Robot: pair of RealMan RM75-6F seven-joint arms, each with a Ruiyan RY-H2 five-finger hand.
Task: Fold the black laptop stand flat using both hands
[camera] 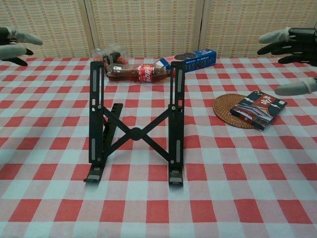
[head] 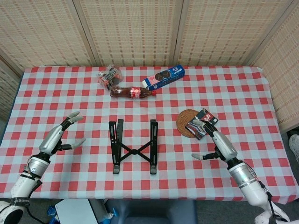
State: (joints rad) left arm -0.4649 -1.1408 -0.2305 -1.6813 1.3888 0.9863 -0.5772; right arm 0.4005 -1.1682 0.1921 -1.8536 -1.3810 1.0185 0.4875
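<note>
A black laptop stand (head: 133, 152) sits propped open near the middle of a table (head: 233, 88) covered in red-and-white checked cloth, its 2 slotted rails joined by a crossed brace. The left hand (head: 60, 134) hovers well to its left, fingers spread and holding nothing; the right hand (head: 216, 139) hovers well to its right, likewise spread and empty, above a round woven coaster (head: 185, 122) and a small dark packet (head: 202, 123). To fold it well, each hand should probably take 1 rail from the outside and press inward evenly, so the thin, rigid frame collapses without skidding on the cloth. Beyond lie a glossy cola bottle (head: 132, 92), a blue biscuit box (head: 164, 77) and a crinkled wrapper (head: 110, 75).
</note>
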